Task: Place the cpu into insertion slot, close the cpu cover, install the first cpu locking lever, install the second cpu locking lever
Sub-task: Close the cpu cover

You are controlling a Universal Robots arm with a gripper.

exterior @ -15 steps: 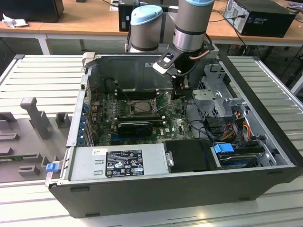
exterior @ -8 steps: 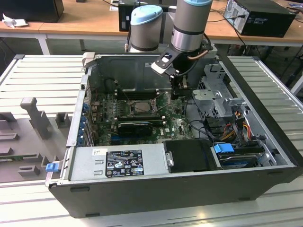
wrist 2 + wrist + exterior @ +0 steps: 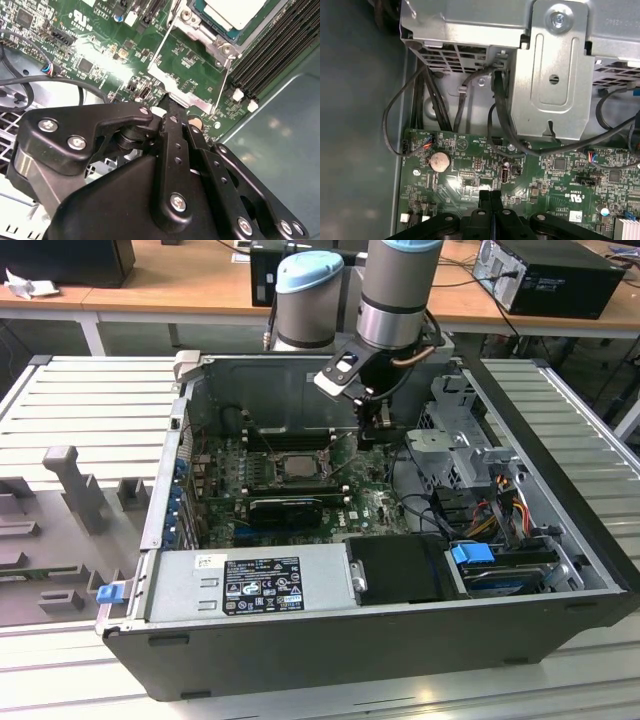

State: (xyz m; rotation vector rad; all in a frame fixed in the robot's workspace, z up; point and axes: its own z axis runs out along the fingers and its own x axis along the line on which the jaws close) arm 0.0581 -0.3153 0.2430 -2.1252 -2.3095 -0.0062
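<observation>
Black and pressed together with no gap, the fingers (image 3: pixel 484 201) of the gripper (image 3: pixel 490 193) hung low over the green motherboard (image 3: pixel 545 175) inside the open computer case (image 3: pixel 400 650). In the second wrist view the fingertips met the free edge of the cpu cover (image 3: pixel 187 96), which stood raised and tilted. Whether they pinched that edge or only touched it could not be told. Beyond the cover, farther from the tool, the cpu (image 3: pixel 235 10) lay flat in the insertion slot (image 3: pixel 212 39), its pale top uncovered. Long black memory slots (image 3: pixel 280 45) ran beside the socket. Ahead of the gripper in the first wrist view sat a coin battery (image 3: pixel 440 161), black cables (image 3: pixel 500 120) and a grey metal drive cage (image 3: pixel 550 75).
</observation>
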